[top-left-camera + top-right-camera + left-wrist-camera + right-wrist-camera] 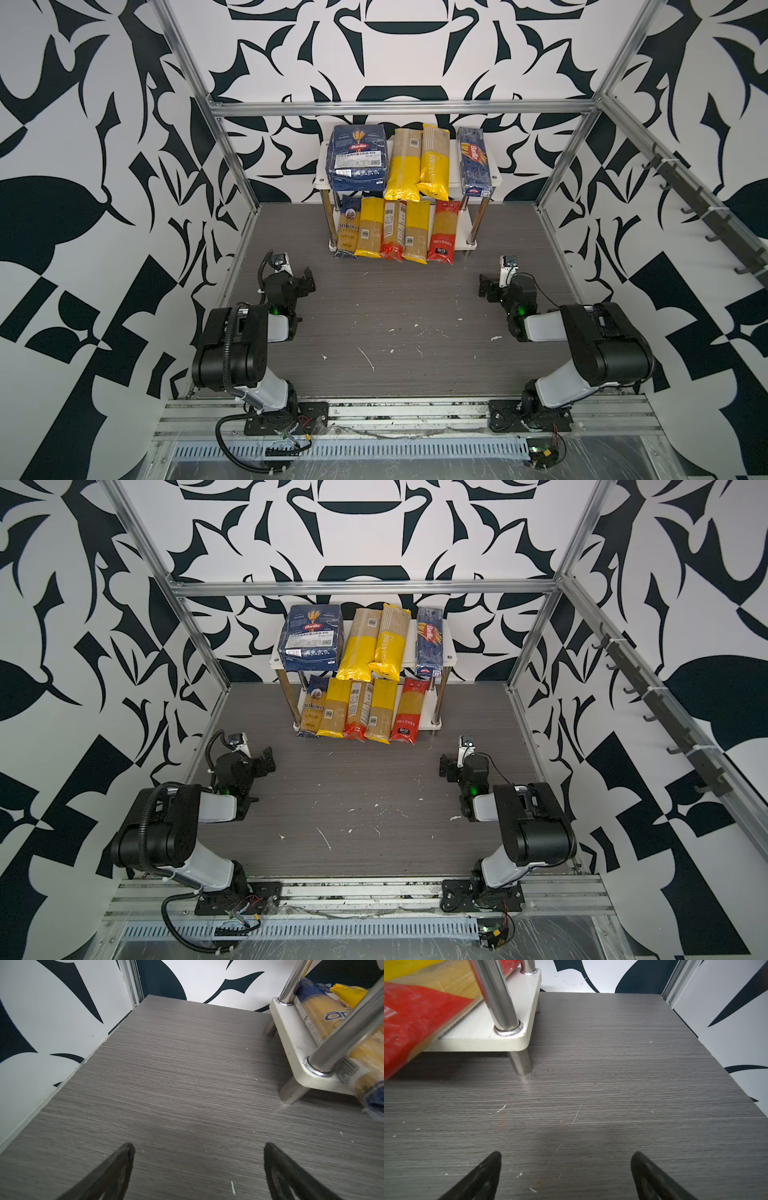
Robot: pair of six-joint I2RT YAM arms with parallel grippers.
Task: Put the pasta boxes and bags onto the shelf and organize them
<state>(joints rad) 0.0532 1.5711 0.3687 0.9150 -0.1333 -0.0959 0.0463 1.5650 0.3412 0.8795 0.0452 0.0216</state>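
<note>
On the shelf, the pasta boxes and bags are resting; left gripper and right gripper are being held empty, jaws apart.

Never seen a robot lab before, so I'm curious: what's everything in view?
wide Barilla box: one, dark blue, top board, left end
narrow Barilla box: one, dark blue, top board, right end
upper bags: two, yellow-and-clear, between those boxes
lower bags: five, one blue-topped, two yellow, two red, lower board
shelf: one, white boards, chrome posts, table's back
table: one, grey woodgrain
left end effector: one, black, open, empty, over table's left side
right end effector: one, black, open, empty, over table's right side
</note>
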